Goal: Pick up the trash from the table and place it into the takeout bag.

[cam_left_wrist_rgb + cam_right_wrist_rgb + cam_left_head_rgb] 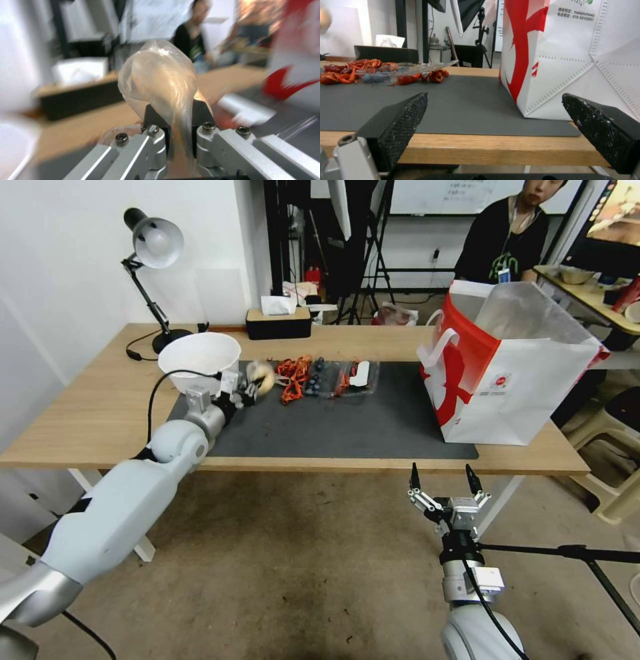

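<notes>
1. Two arms are in sight: the left gripper [250, 388] reaches over the left part of the table [93, 413], and the right gripper [443, 480] hangs below the near table edge, over the floor.
2. Pinched between the left gripper's fingers [154, 117] is the tan ball in clear wrap [160, 75]; in the head view it sits just off the mat, near the white bowl's right side [261, 375].
3. Spread wide with nothing between them, the right gripper's black pads [403, 117] point toward the near table edge and the base of the bag.
4. On the right end of the table stands the takeout bag [513, 387], upright and open at the top, its base partly on the dark grey mat [347, 427] and partly on bare wood.
5. Red shreds and blueberries [300, 373] lie with a clear tray [353, 377] along the mat's far edge, well apart from the bag.
6. A large white bowl [199, 357] sits at the mat's far left corner, just beside the left gripper.
7. Farther back on the light wood are a black desk lamp [153, 247] at the left and a dark tissue box [278, 321] near the far edge.
8. Beyond the table the room shows white walls, black stands and a brownish floor [300, 567].
</notes>
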Robot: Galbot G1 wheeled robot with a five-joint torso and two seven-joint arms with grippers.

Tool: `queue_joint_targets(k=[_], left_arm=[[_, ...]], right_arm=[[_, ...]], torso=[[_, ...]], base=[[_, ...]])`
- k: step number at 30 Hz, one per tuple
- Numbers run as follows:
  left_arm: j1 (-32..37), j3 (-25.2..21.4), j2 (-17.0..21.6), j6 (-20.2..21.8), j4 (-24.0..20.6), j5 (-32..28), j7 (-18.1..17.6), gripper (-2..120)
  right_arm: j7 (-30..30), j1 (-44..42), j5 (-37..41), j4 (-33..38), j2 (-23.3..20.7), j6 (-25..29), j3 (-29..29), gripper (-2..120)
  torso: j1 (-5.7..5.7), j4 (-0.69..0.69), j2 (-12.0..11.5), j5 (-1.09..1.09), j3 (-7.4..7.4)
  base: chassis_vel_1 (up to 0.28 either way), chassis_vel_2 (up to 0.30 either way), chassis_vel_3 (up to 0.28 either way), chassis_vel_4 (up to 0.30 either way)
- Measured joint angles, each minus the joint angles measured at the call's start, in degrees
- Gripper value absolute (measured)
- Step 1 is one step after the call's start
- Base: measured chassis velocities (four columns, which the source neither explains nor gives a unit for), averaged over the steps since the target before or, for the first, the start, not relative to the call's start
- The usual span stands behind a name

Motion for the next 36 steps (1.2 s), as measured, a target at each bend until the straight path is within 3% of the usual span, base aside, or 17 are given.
queue_joint_targets(k=[5,7,8,10,13,15,17,29,36], left_arm=[[-7.45,4.68,-2.92,-4.69,3.18,-5.17,7.34,5],[-8.52,5.36,-3.44,-4.99,3.54,-5.62,7.81,5],[-12.50,8.28,-5.51,-5.56,4.81,-7.06,8.80,5],[-14.39,9.85,-6.64,-5.65,5.46,-7.63,8.95,4],[-21.40,16.69,-10.73,-5.81,8.26,-8.90,9.24,4],[-22.56,17.71,-11.46,-5.81,8.76,-9.12,9.25,4],[-27.45,21.70,-14.64,-5.70,10.86,-10.07,9.24,4],[-39.84,30.15,-23.65,-3.63,17.26,-12.30,10.14,4],[-42.82,33.38,-27.83,-2.54,21.55,-12.18,11.98,4]], right_arm=[[0.00,0.06,-0.01,-0.09,0.07,0.10,0.07,100],[0.00,0.06,0.00,-0.10,0.06,0.11,0.10,100],[0.01,0.07,0.02,-0.13,0.06,0.12,0.23,100],[0.03,0.07,0.04,-0.13,0.06,0.13,0.33,100],[0.07,0.20,0.12,-0.13,0.12,0.13,0.52,100],[0.08,0.27,0.13,-0.13,0.13,0.13,0.52,100],[0.09,0.49,0.16,-0.11,0.22,0.10,0.54,100],[0.17,0.90,0.36,-0.09,0.47,-0.01,0.58,100],[0.20,0.36,0.48,0.01,0.53,0.17,0.79,100]], torso=[[0.01,-0.01,0.00,0.00,0.00],[0.01,-0.01,0.00,0.00,0.00],[0.00,-0.02,0.00,0.02,0.00],[0.01,-0.02,0.00,0.02,0.00],[0.01,-0.03,-0.01,0.03,0.00],[0.01,-0.03,-0.01,0.02,0.01],[0.01,-0.01,-0.01,0.03,0.01],[0.01,-0.01,-0.01,0.01,0.00],[0.01,0.00,-0.01,0.00,0.00]], base=[[0.000,0.000,0.000,0.000],[0.000,0.000,0.000,0.000],[0.000,0.000,0.000,0.000],[0.000,0.000,0.000,0.000],[0.000,0.000,0.000,0.000],[0.000,0.000,0.000,0.000],[0.000,0.000,0.000,0.000],[0.000,0.000,0.000,0.000],[0.000,0.000,0.000,0.000]])
